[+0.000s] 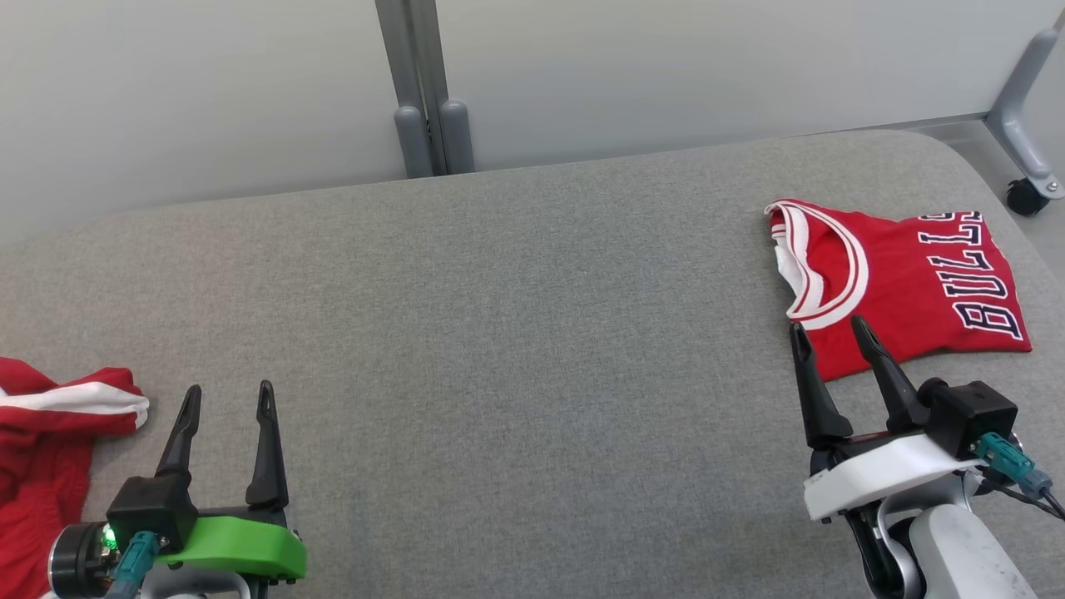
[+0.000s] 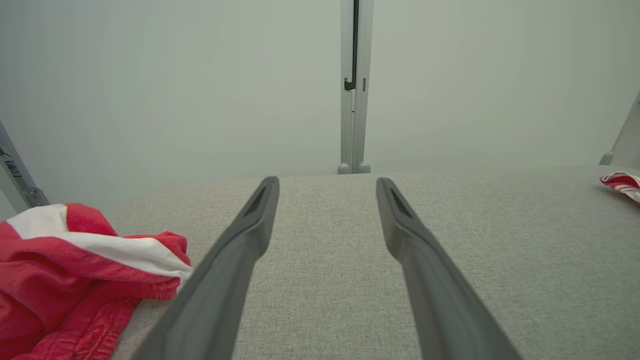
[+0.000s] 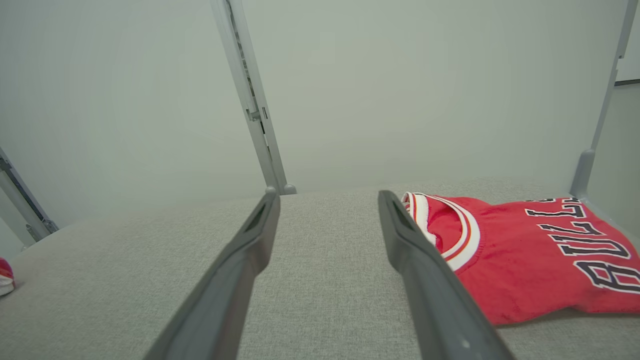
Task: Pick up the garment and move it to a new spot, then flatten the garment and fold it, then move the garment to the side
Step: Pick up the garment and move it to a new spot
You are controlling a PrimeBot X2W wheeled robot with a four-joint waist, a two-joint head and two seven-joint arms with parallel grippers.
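Observation:
A crumpled red garment with a white band (image 1: 42,433) lies at the table's near left edge, just left of my left gripper (image 1: 230,388). In the left wrist view this garment (image 2: 75,270) sits beside the left finger, and my left gripper (image 2: 327,181) is open and empty over bare cloth. A folded red jersey with dark lettering (image 1: 907,283) lies flat at the far right. My right gripper (image 1: 828,324) is open, its fingertips at the jersey's near edge. In the right wrist view the jersey (image 3: 525,260) lies right of my open right gripper (image 3: 328,194).
The grey fabric-covered table (image 1: 516,333) stretches wide between the two garments. Pale partition panels with a grey post (image 1: 424,91) stand behind it. A caster wheel and frame leg (image 1: 1027,195) are off the far right corner.

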